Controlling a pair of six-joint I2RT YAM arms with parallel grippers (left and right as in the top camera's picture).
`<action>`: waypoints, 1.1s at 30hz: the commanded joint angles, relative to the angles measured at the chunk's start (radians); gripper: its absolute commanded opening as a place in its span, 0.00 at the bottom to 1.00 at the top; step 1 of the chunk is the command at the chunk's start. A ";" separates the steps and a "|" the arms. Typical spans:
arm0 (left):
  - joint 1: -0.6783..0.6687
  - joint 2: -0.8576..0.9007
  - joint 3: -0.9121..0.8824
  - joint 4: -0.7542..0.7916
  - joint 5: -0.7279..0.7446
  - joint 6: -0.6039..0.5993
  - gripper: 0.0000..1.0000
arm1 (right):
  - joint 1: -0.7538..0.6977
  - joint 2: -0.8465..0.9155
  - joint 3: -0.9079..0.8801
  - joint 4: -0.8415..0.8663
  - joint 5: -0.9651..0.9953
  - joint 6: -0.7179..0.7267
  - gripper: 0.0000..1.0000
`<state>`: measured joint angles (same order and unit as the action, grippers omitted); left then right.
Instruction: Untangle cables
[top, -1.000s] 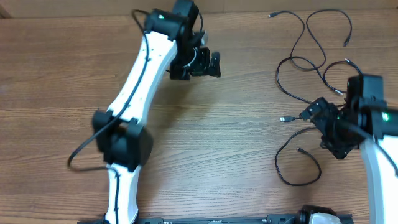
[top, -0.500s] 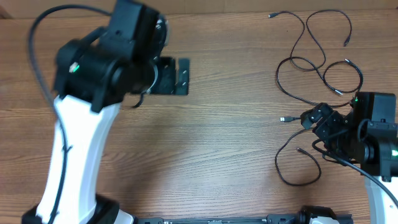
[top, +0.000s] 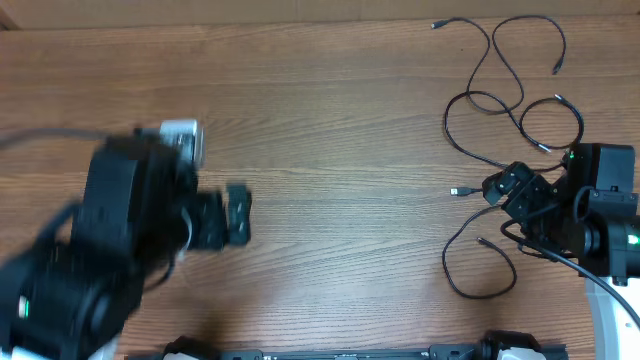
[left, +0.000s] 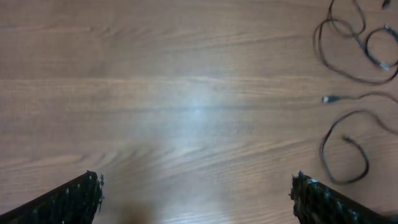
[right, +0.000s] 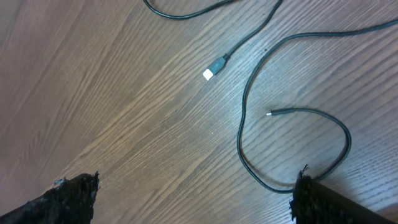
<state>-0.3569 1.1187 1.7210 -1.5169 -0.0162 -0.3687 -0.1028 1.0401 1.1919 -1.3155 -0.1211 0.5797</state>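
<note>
Cables (right: 241, 134) lying loose on the table (right: 93, 93) just ahead of the right gripper's (right: 196, 180) wide-spread, empty fingers; left gripper (left: 196, 182) equally spread and empty, cables well beyond its fingers.

Left wrist view looks down on a wooden table (left: 186, 93), grain running left to right, with a soft glare patch near centre. The left gripper (left: 196, 182) is spread wide: only its two black fingertips (left: 74, 198) show, one in each bottom corner, nothing between them, and they are not touching any cord. Thin black cables (left: 322, 149) lie along the right edge, well apart from the fingertips. Overlapping loops (left: 318, 43) sit top right, partly cut off by the frame. Below them a loose end with a small plug (left: 328, 99) points left. Lower right, one cord curls into an open loop, its tip inside the curl.
</note>
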 joint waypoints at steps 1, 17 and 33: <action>0.010 -0.169 -0.201 0.077 -0.018 -0.026 1.00 | 0.005 -0.003 0.007 0.017 0.015 -0.008 1.00; 0.010 -0.418 -0.528 0.233 -0.070 -0.077 1.00 | 0.005 -0.003 0.007 0.073 0.016 -0.005 1.00; 0.010 -0.412 -0.528 0.232 -0.069 -0.077 0.99 | 0.005 -0.003 0.007 0.073 0.016 -0.005 1.00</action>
<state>-0.3573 0.7029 1.1973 -1.2861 -0.0654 -0.4282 -0.1028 1.0401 1.1915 -1.2488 -0.1158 0.5789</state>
